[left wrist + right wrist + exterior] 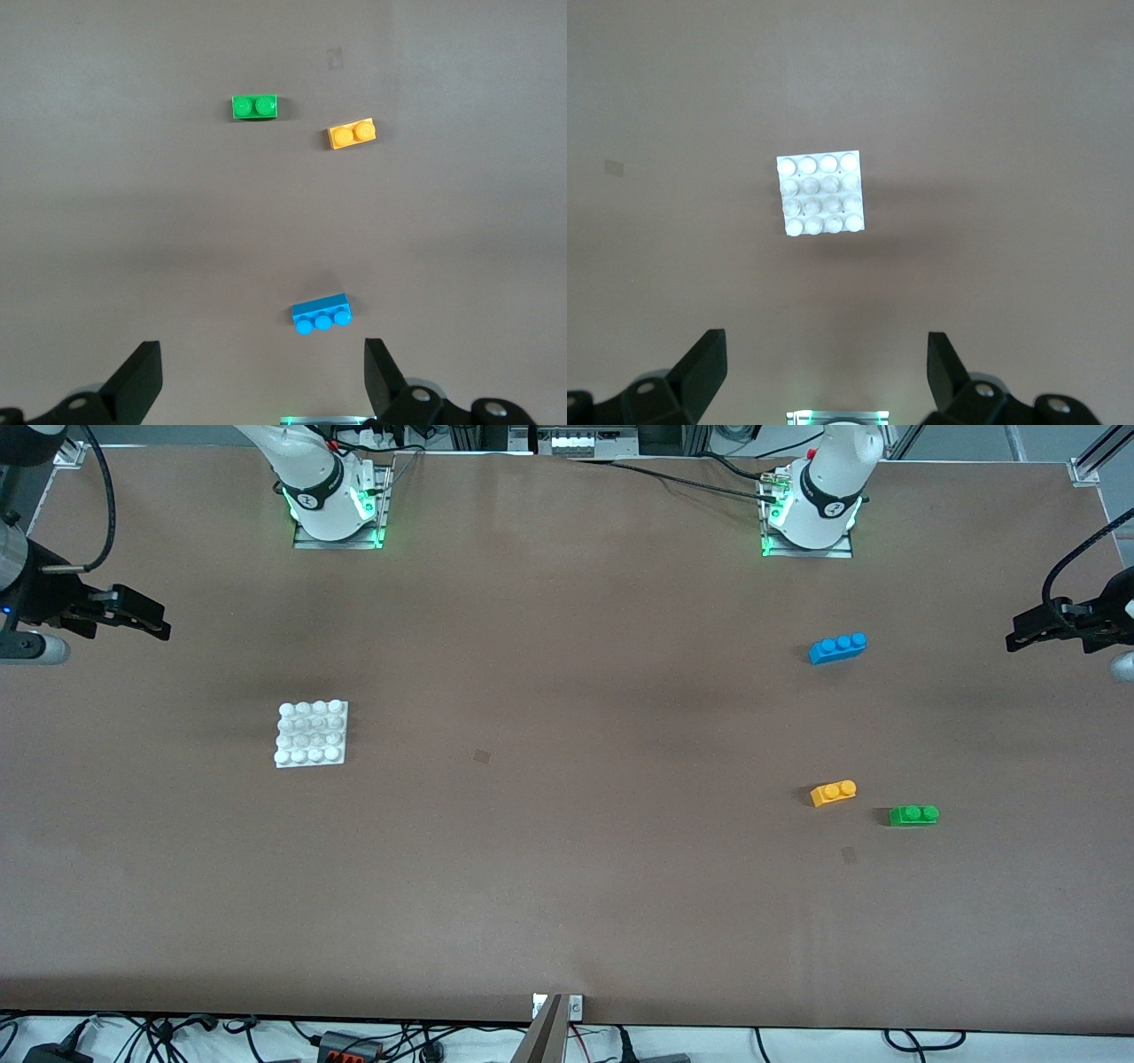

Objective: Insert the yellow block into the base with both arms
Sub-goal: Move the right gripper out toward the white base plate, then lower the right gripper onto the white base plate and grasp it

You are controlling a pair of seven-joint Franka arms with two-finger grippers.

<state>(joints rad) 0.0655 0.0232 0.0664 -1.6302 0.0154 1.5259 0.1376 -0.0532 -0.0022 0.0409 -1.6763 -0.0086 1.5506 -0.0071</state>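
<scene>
1. Yellow block [834, 792] lies flat on the brown table [567, 886], studs up, toward the left arm's end; nothing touches it. In the left wrist view it shows as the orange-yellow brick [352, 134].
2. Green two-stud brick [913, 814] sits just beside it, slightly nearer the front camera and closer to the left arm's end. Blue three-stud brick [837, 647] lies farther from the front camera, well apart from both.
3. White base [311, 733], a 4x4 stud plate, lies toward the right arm's end, well apart from all the bricks, all studs bare. The right wrist view looks down on it [820, 195].
4. Left gripper [1032, 631] hangs raised at the left arm's end of the table, jaws spread wide, holding nothing; its fingers frame the blue brick in the wrist view [262, 390].
5. Right gripper [146, 616] hangs raised at the right arm's end, jaws wide too and empty [826, 385].
6. Step: looks like the start, no pick made, block not yet on the base.
7. Next move, my guess: right arm moves in toward the base while the left stays still; later the left arm drops over the yellow block, lines its fingers across the short sides, avoids the green brick. Right arm likely pins the base while the block is pressed on.
</scene>
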